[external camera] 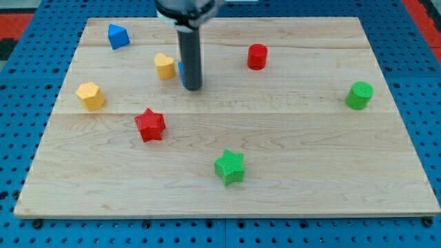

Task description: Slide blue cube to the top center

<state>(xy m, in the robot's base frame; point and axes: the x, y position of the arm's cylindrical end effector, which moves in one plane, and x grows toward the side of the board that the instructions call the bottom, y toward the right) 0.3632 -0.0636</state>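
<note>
A pale wooden board [289, 165] with a fine lengthwise grain and faint seams between its planks lies on a bright blue pegboard surface [21, 138] dotted with regular rows of dark holes. A straight rod, dark grey to black with a dull sheen, ends in my tip [192, 88]. Just behind it shows a sliver of the blue cube [180, 68]. A second blue block [118, 36], wedge-like, is the same saturated blue. The yellow block [164, 66] and yellow hexagonal block [91, 96] are warm orange-yellow. The red cylinder [257, 56] and red star block [150, 125] are vivid red. The green cylinder [359, 95] and green star block [230, 167] are bright green.
</note>
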